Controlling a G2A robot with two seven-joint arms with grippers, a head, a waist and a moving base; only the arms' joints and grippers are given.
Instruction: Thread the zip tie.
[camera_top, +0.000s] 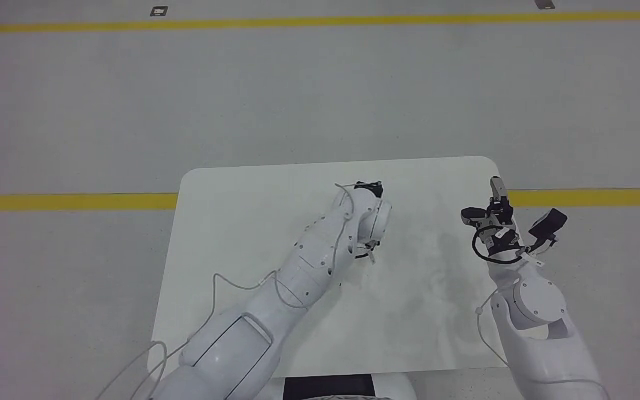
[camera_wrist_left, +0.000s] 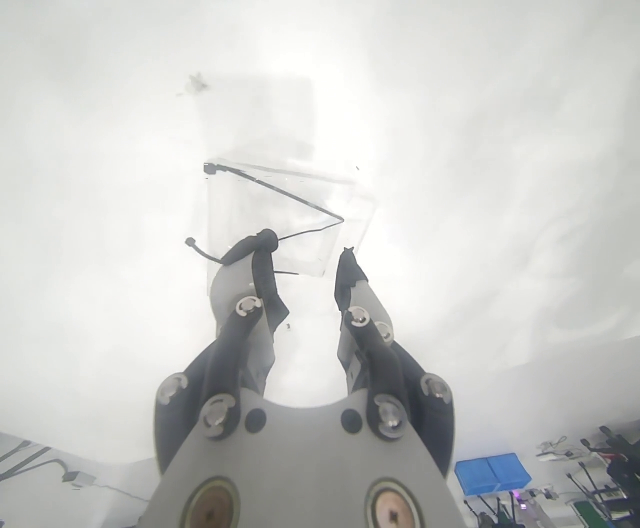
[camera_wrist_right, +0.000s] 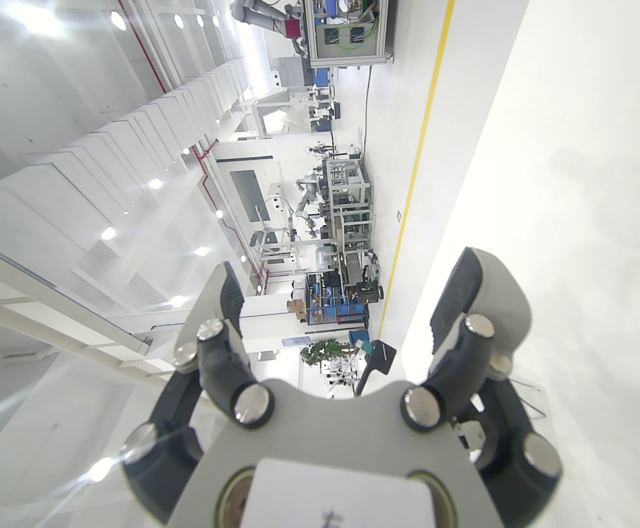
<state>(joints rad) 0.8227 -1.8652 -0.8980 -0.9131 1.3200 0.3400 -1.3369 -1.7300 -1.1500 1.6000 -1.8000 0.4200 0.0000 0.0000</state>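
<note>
While the left arm lies stretched over the middle of the white table (camera_top: 230, 220), its left gripper (camera_wrist_left: 307, 247) hangs close above the tabletop with its two dark-tipped fingers (camera_wrist_left: 262, 260) apart, clamped on nothing. From above, this gripper (camera_top: 370, 187) sits well in from the table's far edge, roughly at the centre.

Just beyond the fingertips rests a clear plastic box (camera_wrist_left: 350, 197), its outline faint against the bright surface. A thin black zip tie (camera_wrist_left: 300, 201) lies across the box: its small square head is at one corner, the strap runs straight to a sharp bend, then doubles back until its end meets the tip of one finger. A second short black strand (camera_wrist_left: 202, 251) with a small head shows beside that same finger and passes behind it; whether it belongs to the same tie cannot be told.

At the table's right edge, well apart from the box, the right gripper (camera_wrist_right: 345, 275) is raised off the table with its fingers spread wide and holding nothing. It points out over the floor, where a yellow line (camera_wrist_right: 415, 165) runs along the table's side. From above, this gripper (camera_top: 487, 203) is level with the table's far right corner.
</note>
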